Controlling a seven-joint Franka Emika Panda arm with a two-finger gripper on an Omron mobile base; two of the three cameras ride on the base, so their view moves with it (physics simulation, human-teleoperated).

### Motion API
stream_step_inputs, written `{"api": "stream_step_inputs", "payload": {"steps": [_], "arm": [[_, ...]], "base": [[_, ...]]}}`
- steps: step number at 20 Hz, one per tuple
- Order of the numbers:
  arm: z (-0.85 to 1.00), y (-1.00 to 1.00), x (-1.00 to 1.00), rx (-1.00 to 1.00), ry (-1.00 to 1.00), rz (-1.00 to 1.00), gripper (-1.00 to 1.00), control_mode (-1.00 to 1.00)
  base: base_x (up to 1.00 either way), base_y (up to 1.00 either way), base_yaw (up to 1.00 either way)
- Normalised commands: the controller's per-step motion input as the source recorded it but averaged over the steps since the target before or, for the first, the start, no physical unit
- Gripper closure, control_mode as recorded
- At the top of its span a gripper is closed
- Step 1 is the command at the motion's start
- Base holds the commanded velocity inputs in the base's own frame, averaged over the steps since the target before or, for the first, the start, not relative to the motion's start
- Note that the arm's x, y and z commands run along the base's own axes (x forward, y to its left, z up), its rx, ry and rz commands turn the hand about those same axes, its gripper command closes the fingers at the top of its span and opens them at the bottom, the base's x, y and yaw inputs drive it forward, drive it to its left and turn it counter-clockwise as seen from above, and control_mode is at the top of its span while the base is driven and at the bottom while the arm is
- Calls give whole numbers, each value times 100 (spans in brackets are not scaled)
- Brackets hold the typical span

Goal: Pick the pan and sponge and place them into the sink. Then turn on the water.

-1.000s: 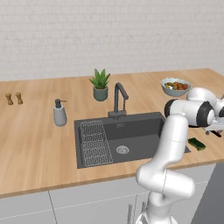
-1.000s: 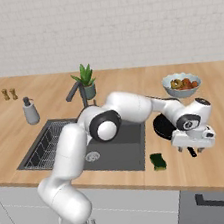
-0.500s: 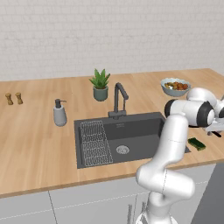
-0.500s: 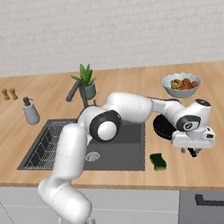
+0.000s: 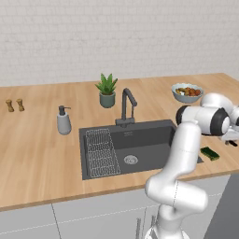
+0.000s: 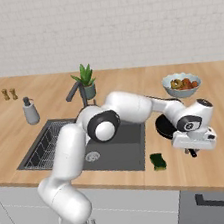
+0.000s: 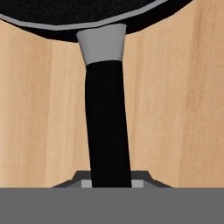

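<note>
The black pan lies on the wooden counter to the right of the sink, partly behind my hand. Its straight black handle runs down between my fingertips, and my gripper is shut on it, low over the counter. The yellow and green sponge lies by the counter's front edge, between the sink's right rim and my gripper. The sink is dark grey with a round drain and a gooseneck faucet.
A grey bowl of food stands behind the pan. A wire rack fills the basin's left part. A potted plant, a soap dispenser and two small shakers stand along the left counter.
The jaws have closed onto the pan's handle. The arm and the pan have shifted slightly to the right, and the sponge has stayed where it was.
</note>
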Motion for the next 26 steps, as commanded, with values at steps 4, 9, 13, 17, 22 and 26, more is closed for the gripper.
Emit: {"api": "stream_step_inputs", "payload": {"steps": [4, 9, 13, 17, 22, 26], "arm": [[49, 25, -23, 0, -4, 0, 100, -100], [45, 32, -29, 0, -4, 3, 100, -100], [25, 53, -43, 0, 0, 12, 100, -100], [23, 67, -31, 0, 0, 20, 100, -100], [20, 62, -5, 0, 1, 26, 100, -100], [5, 70, -6, 0, 2, 34, 100, -100]], "base": [[0, 0, 0], [0, 0, 0], [0, 0, 0], [0, 0, 0], [0, 0, 0], [0, 0, 0]]}}
